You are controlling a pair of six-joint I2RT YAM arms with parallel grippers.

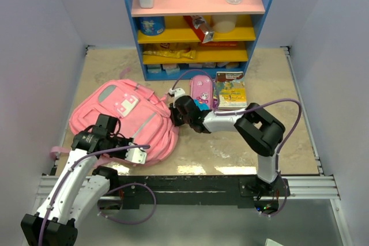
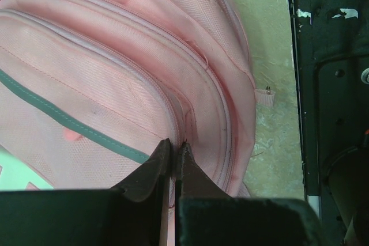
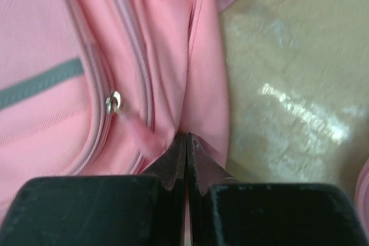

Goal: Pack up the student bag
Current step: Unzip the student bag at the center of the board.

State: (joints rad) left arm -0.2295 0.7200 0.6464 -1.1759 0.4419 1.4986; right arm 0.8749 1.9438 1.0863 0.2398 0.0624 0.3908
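Observation:
The student bag [image 1: 124,116] is a soft pink backpack lying flat on the left of the table. My left gripper [image 1: 149,150] is at its near right corner. In the left wrist view that gripper [image 2: 174,143] is shut on a fold of the student bag [image 2: 104,73] beside a zip seam, with pink cloth between the fingers. My right gripper [image 1: 172,113] is at the bag's right edge. In the right wrist view it [image 3: 186,136] is shut on pink cloth of the student bag [image 3: 167,56]. A metal zip ring [image 3: 114,103] with a pink pull lies just left of the fingers.
A blue shelf unit [image 1: 196,21] with pink and yellow boards stands at the back, bottles on top. A small pink pencil case [image 1: 200,90] and a picture book [image 1: 230,91] lie in front of it. The black base rail [image 1: 190,185] runs along the near edge.

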